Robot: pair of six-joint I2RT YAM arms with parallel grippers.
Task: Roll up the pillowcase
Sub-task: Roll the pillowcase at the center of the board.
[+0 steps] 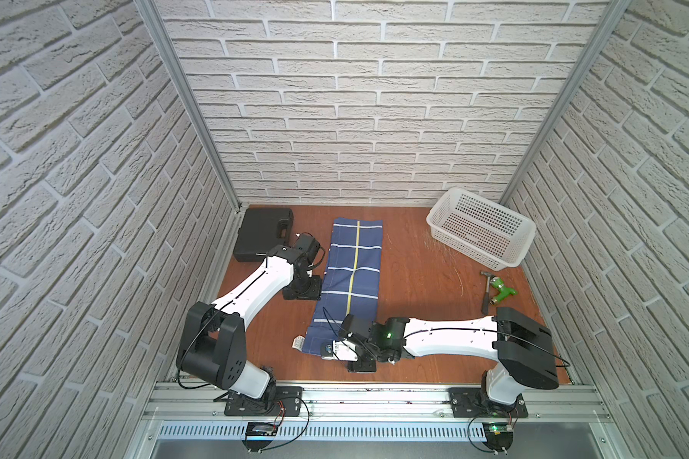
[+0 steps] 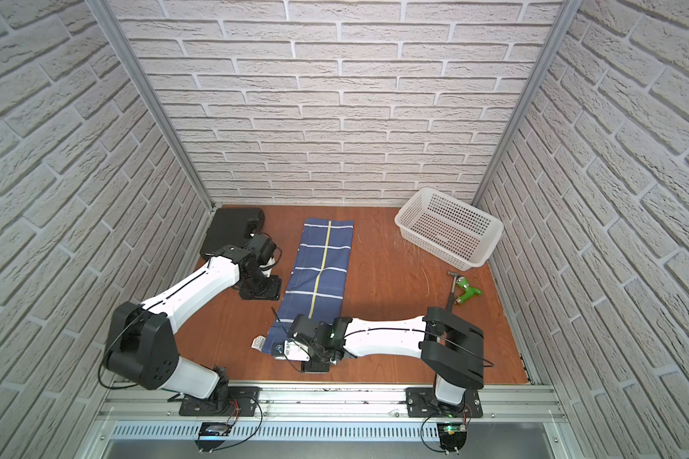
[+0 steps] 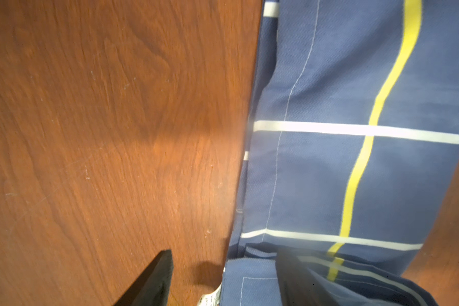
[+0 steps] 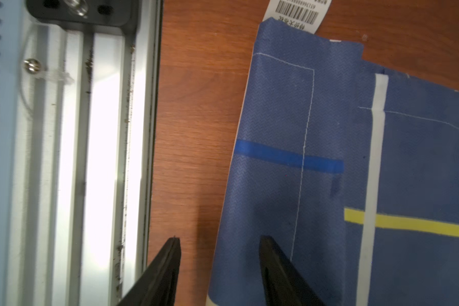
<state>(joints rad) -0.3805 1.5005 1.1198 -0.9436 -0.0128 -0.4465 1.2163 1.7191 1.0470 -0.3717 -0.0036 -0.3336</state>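
Down the counter's [image 1: 414,318] middle, one pillowcase [image 1: 355,262] flat, far edge to near edge, two grippers, both jaws apart, left gripper [image 3: 224,254] straddling its side edge, right gripper [image 4: 219,238] straddling its near end, one basket [image 1: 474,248] far-right corner

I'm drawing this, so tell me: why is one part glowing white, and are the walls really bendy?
Right wrist view: glare whitens the metal rail. Left wrist view: a bright patch lies on the table, whose grain looks smeared. Both top views: the lens probably bends the brick walls.
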